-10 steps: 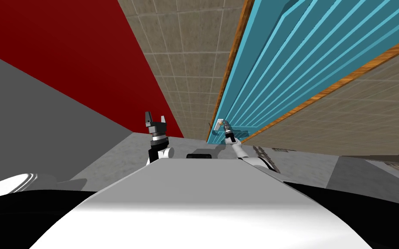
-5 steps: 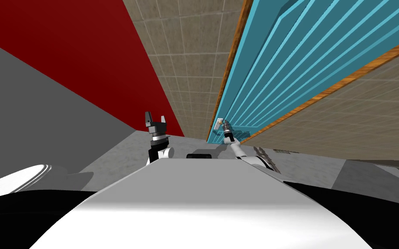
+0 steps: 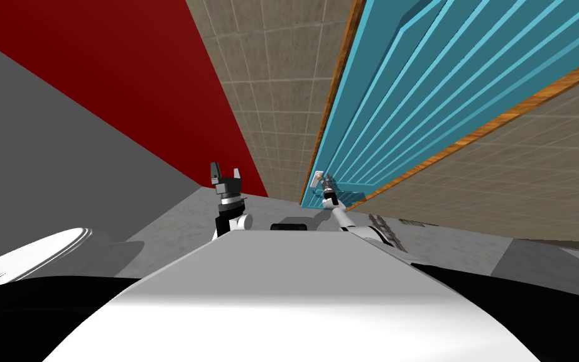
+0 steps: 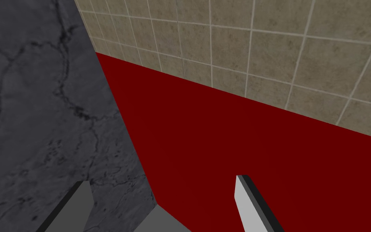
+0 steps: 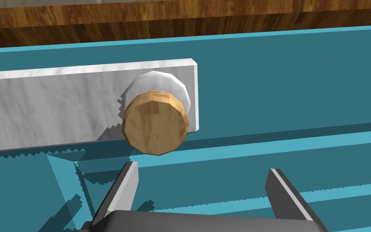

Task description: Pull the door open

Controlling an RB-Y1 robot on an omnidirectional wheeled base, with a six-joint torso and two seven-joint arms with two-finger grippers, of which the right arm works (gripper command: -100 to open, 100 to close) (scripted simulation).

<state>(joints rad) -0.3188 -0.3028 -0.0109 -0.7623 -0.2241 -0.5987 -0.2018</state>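
Tiled wall [image 3: 275,94], teal panelled door [image 3: 407,82]; its round wooden knob [image 5: 155,122] sits on a pale plate [image 5: 60,108] by the door's edge. Right gripper [image 5: 203,169] is spread wide to take the knob, but the knob sits just beyond one fingertip, not between the two, so it likely needs lining up. Left gripper [image 3: 225,170] is also spread, parked clear by the red wall [image 3: 125,75].

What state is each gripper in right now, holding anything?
Left gripper: open, holding nothing.
Right gripper: open, holding nothing; the wooden door knob sits just beyond one fingertip, not between the fingers.
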